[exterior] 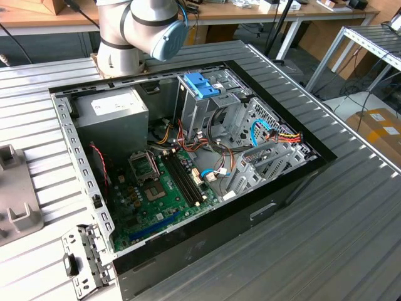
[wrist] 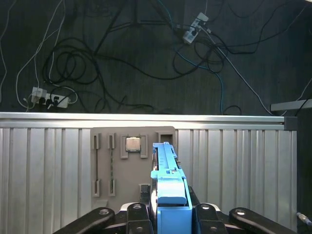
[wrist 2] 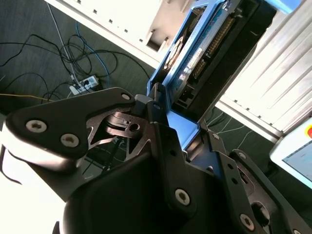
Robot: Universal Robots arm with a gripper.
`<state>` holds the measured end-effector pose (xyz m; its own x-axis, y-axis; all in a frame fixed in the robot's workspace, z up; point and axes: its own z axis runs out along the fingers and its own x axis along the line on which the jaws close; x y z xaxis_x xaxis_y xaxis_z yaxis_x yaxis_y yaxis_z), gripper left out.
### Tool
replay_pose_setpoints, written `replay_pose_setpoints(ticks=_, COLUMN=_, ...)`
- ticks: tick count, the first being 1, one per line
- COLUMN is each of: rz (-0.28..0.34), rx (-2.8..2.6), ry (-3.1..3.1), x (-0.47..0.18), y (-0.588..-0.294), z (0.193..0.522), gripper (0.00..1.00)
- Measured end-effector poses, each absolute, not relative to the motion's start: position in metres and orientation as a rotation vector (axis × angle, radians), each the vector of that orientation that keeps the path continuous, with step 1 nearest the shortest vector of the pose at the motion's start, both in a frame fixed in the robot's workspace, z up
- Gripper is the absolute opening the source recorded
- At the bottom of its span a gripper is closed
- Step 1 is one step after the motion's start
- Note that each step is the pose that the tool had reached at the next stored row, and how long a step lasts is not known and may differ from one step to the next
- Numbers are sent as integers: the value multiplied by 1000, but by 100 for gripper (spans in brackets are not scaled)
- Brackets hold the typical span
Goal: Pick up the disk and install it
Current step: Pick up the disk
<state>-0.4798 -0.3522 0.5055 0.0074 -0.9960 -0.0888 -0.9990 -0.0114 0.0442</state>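
Between the black metal fingers [wrist: 144, 195] of the gripper [wrist: 168, 207], in the first wrist view, sits the disk [wrist: 165, 165], a flat rectangular hard drive in a light-blue plastic carrier frame, seen edge-on with its blue end toward the camera. The claw is clamped on the drive from both sides. The second wrist view shows the same grip closer up: the gripper [wrist 2: 183, 131] pinches the disk [wrist 2: 214, 48] at its near end, and the drive's dark body and light-blue frame reach away from the fingers [wrist 2: 165, 146]. Beyond the held disk, the first wrist view shows a ribbed silver metal table [wrist: 239, 170] with a flat grey fixture plate [wrist: 105, 161] on it. That plate carries a small square processor chip [wrist: 133, 144]. Past the table edge, black cables [wrist: 73, 63] lie tangled on the dark floor. The exterior view shows the grey robot arm [exterior: 138, 28] standing behind an open black desktop computer case [exterior: 207, 244]. Inside the case are a green motherboard [exterior: 156, 200], a silver power supply box [exterior: 113, 113] and a blue plastic bracket [exterior: 202, 84] atop the upright metal drive cage [exterior: 197, 113].
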Motion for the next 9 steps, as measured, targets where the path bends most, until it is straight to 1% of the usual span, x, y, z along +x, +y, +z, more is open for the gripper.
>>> replay_pose_setpoints(ticks=9, rz=147, rx=-2207, ry=2187, x=-479, y=-356, z=506, gripper=37)
